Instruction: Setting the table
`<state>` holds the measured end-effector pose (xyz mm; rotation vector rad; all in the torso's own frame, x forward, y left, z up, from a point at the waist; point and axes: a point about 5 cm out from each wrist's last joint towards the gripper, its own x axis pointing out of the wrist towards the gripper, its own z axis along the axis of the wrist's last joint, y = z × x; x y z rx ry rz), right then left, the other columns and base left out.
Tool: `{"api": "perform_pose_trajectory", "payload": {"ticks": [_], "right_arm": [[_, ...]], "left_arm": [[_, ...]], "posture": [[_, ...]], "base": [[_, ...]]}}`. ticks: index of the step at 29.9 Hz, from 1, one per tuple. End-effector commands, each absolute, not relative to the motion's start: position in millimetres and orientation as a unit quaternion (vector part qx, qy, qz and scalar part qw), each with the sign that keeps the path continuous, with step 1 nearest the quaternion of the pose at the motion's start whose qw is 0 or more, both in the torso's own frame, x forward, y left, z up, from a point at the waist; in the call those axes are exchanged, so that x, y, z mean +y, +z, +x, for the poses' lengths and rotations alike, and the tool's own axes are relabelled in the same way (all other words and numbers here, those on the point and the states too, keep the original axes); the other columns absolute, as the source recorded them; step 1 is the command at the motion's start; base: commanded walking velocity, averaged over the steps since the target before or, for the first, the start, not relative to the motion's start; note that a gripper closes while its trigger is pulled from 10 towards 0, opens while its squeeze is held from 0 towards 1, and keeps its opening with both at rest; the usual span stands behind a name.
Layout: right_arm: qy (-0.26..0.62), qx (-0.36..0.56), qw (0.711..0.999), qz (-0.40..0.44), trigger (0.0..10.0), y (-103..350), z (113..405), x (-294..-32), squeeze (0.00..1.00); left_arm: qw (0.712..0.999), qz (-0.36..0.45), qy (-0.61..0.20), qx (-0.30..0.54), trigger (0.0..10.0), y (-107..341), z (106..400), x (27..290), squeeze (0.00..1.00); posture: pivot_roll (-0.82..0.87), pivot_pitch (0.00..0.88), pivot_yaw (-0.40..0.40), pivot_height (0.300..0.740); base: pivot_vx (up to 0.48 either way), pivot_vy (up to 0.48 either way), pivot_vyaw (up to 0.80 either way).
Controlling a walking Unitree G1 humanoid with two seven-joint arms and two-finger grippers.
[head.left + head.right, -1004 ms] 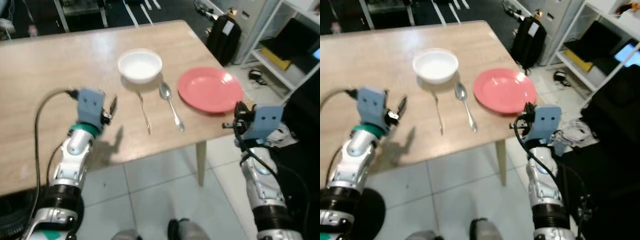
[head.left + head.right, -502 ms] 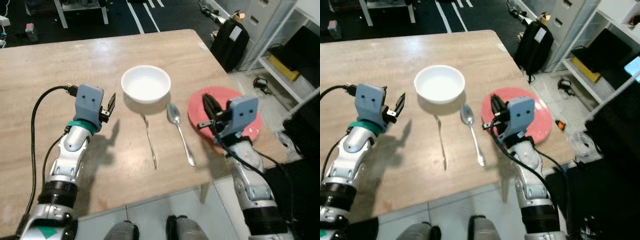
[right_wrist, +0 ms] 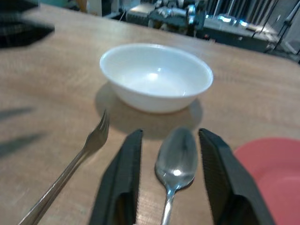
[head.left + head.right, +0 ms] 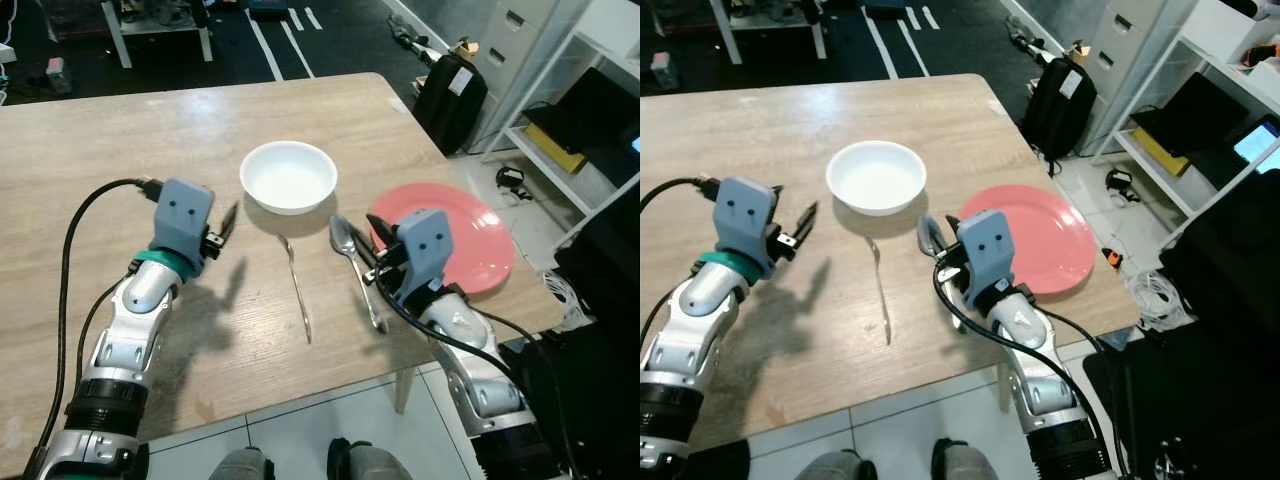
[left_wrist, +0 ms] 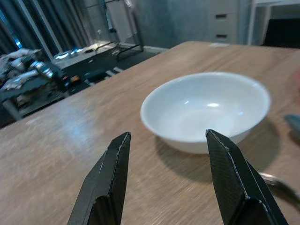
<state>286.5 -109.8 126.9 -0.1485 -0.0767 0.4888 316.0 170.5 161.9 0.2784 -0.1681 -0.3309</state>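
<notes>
Surface (image 4: pixel 120 130): a light wooden top that carries 4 things of the table setting.
Bowl (image 4: pixel 289 177): white, upright, near the middle of the surface.
Fork (image 4: pixel 297 283): lies flat just in front of the bowl, its tines point to the bowl, apart from it.
Spoon (image 4: pixel 352 262): lies flat between the fork and the plate, its round head is toward the bowl.
Plate (image 4: pixel 470 245): pink, flat on the surface, close to the right edge, just beside the spoon.
Right end effector (image 3: pixel 169 185): low over the spoon, its 2 black fingers (image 3: pixel 123 178) are spread, 1 on each side of the spoon head; I cannot tell if they touch the spoon.
Left end effector (image 5: pixel 171 180): above the surface on the left of the bowl, it points to the bowl, the fingers are spread and hold nothing.
Backpack (image 4: pixel 450 88): black, on the floor beyond the right corner of the surface.
</notes>
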Motion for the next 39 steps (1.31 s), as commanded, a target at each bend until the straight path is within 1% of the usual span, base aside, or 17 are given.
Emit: {"api": "perform_pose_trajectory", "payload": {"ticks": [1,5,8,9,10,16,17,18,19,23,24,25,26,27,28,29,39], "right_arm": [[0.250,-0.004,0.965,-0.083,10.0,114.3,282.1,-109.4,1.00],[0.258,0.063,0.959,-0.099,10.0,93.2,279.3,-102.4,1.00],[0.253,0.079,0.960,-0.090,10.0,89.7,280.4,-100.9,1.00],[0.247,0.094,0.961,-0.076,10.0,86.0,281.8,-99.9,0.38],[0.246,0.106,0.961,-0.064,10.0,83.2,282.2,-98.5,0.00],[0.226,0.151,0.962,-0.029,10.0,73.0,282.6,-98.5,0.00],[0.218,0.158,0.963,-0.018,9.2,71.7,283.3,-100.0,0.00],[0.208,0.165,0.964,-0.005,9.3,70.9,284.4,-101.8,0.00],[0.202,0.170,0.965,0.007,10.0,70.7,285.1,-103.1,0.00],[0.189,0.183,0.964,0.023,9.7,69.3,287.0,-106.1,0.00],[0.185,0.188,0.964,0.025,8.5,68.2,287.6,-107.5,0.00],[0.185,0.188,0.964,0.025,8.5,68.2,287.6,-107.5,0.00],[0.181,0.193,0.964,0.019,6.5,66.8,288.2,-108.9,0.00],[0.180,0.197,0.964,0.012,3.8,65.5,288.3,-109.7,0.00],[0.180,0.197,0.964,0.012,3.8,65.5,288.3,-109.7,0.00],[0.179,0.203,0.963,0.010,0.0,63.6,287.7,-110.0,0.00],[0.172,0.235,0.957,-0.018,0.0,54.6,281.8,-116.1,0.00]], "left_arm": [[0.968,0.139,-0.191,-0.079,10.0,162.4,311.8,165.2,0.00],[0.952,0.144,-0.255,-0.094,10.0,176.9,303.9,151.5,0.00],[0.949,0.142,-0.264,-0.097,10.0,180.0,302.7,148.5,0.00],[0.948,0.141,-0.267,-0.100,10.0,181.9,302.1,146.6,0.00],[0.948,0.140,-0.269,-0.101,10.0,183.0,301.9,145.5,0.00],[0.948,0.136,-0.273,-0.096,10.0,187.0,298.7,145.0,0.00],[0.948,0.135,-0.273,-0.095,10.0,187.4,298.2,144.8,0.00],[0.948,0.134,-0.274,-0.093,10.0,188.0,297.4,144.7,0.00],[0.948,0.133,-0.275,-0.092,10.0,188.2,296.7,144.5,0.00],[0.948,0.131,-0.277,-0.090,10.0,188.5,295.7,143.8,0.00],[0.948,0.129,-0.277,-0.090,10.0,188.3,295.3,142.9,0.00],[0.948,0.129,-0.277,-0.090,10.0,188.3,295.3,142.9,0.00],[0.948,0.127,-0.277,-0.090,10.0,188.4,295.1,142.0,0.00],[0.948,0.126,-0.277,-0.090,10.0,188.3,294.9,141.4,0.00],[0.948,0.126,-0.277,-0.090,10.0,188.3,294.9,141.4,0.00],[0.949,0.125,-0.277,-0.089,10.0,188.1,294.4,140.9,0.00],[0.952,0.122,-0.269,-0.085,10.0,186.8,292.6,141.2,0.00]], "posture": [[0.09,0.000,0.011,0.740],[0.09,0.000,0.009,0.740],[0.10,0.000,0.006,0.740],[0.10,0.000,0.005,0.740],[0.10,0.002,0.004,0.740],[0.10,0.005,0.001,0.740],[0.10,0.005,-0.001,0.740],[0.10,0.005,-0.001,0.740],[0.10,0.003,-0.002,0.740],[0.10,0.002,-0.005,0.740],[0.10,0.001,-0.007,0.740],[0.10,0.001,-0.007,0.740],[0.10,0.000,-0.008,0.740],[0.10,0.000,-0.008,0.740],[0.10,0.000,-0.008,0.740],[0.09,0.000,-0.011,0.740],[0.09,0.000,-0.024,0.740]], "base": [[0.000,0.000,0.00],[0.000,0.000,0.00],[0.000,0.000,0.00],[0.000,0.000,0.00],[0.000,0.000,0.00],[0.000,0.000,0.00],[0.000,0.000,0.00],[0.000,0.000,0.00],[0.000,0.000,0.00],[0.000,0.000,0.00],[0.000,0.000,0.00],[0.000,0.000,0.00],[0.000,0.000,0.00],[0.000,0.000,0.00],[0.000,0.000,0.00],[0.000,0.000,0.00],[0.000,0.000,0.00]]}}
